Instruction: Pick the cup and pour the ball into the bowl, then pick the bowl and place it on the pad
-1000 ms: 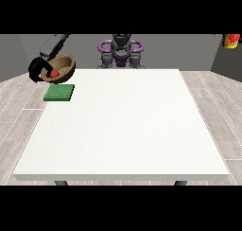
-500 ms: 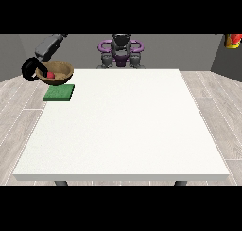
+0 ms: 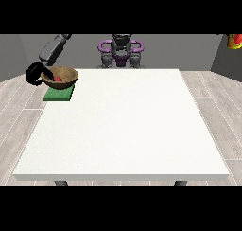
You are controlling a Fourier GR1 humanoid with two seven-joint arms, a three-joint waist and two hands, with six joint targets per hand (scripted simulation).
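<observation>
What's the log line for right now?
phase: placing bowl | hand at the view's left: holding bowl | ball: in bowl | green pad: under bowl | contact: cannot tell

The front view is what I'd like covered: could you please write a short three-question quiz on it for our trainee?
1. True or false: the red ball lies inside the brown bowl.
2. The green pad sits at which table corner in the view? A) far left B) far right C) near left
3. Fill in: the hand at the view's left is at the bowl's ___ rim.

Key: 1 true; 2 A; 3 left.
</observation>
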